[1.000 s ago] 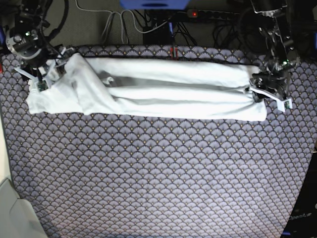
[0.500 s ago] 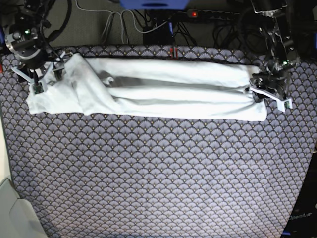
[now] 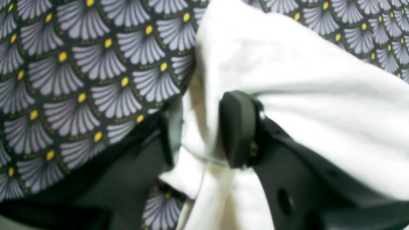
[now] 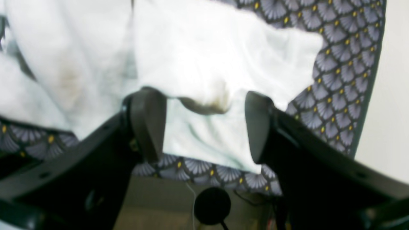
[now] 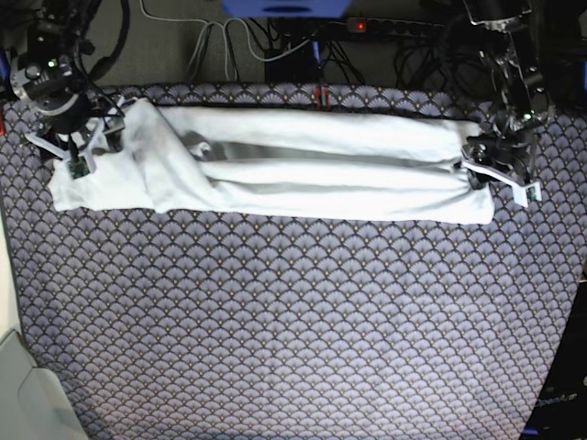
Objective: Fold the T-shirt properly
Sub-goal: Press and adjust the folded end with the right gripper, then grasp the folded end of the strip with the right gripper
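**Long band formed, one end pinched**

Lying along the far side of the fan-patterned purple table cloth (image 5: 293, 321), the plain white, wrinkly cotton T-shirt (image 5: 303, 174) is gathered lengthwise into a narrow band running side to side. The left gripper (image 3: 198, 127) is closed on bunched white cloth at one end of the band; fabric fills the gap between its black pads, probably so that end can be lifted or carried over. The right gripper (image 4: 204, 124) stands at the other end with jaws wide apart, straddling a loose edge of the shirt but gripping nothing visible. Judgement: lengthwise folds look done, the crosswise fold not yet.

Surroundings: black cables and a power strip (image 5: 394, 27) lie beyond the cloth's far edge, near the shirt; the near cloth carries nothing. A dark round object hangs below the right jaws, unidentified.
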### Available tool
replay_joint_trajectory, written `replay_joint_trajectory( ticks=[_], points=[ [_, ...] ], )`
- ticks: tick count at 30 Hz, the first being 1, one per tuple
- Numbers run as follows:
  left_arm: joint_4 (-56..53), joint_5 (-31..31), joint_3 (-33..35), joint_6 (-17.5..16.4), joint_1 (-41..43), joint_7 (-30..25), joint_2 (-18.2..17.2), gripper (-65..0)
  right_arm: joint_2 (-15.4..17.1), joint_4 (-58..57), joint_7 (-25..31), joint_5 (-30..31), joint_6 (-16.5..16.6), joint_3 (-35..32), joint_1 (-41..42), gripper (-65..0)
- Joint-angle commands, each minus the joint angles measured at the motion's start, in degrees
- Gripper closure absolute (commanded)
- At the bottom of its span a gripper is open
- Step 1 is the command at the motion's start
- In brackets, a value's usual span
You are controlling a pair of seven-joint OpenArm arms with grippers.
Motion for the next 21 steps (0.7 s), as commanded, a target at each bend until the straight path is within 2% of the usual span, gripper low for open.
replay_joint_trajectory(
  ticks=[1,11,15,21],
  points=[
    [0.5,0.12,-0.14,-0.17,-0.26,0.68,-0.22,-23.4,0.67,1.06,1.41,0.25,-0.23,0.38,0.69,-36.8],
    [0.5,0.12,-0.14,-0.17,-0.35,0.68,-0.22,-23.4,2.69,-5.09,1.05,0.07,-0.23,0.47,8.51,-36.8],
    [0.5,0.12,-0.14,-0.17,-0.35,0.68,-0.22,-23.4,4.18,-12.65,1.41,0.07,-0.23,0.47,10.97,-36.8],
    [0.5,0.12,-0.14,-0.17,-0.35,0.68,-0.39,-23.4,8.23,-26.28,1.67,0.07,-0.23,1.35,15.46,-36.6]
  ],
)
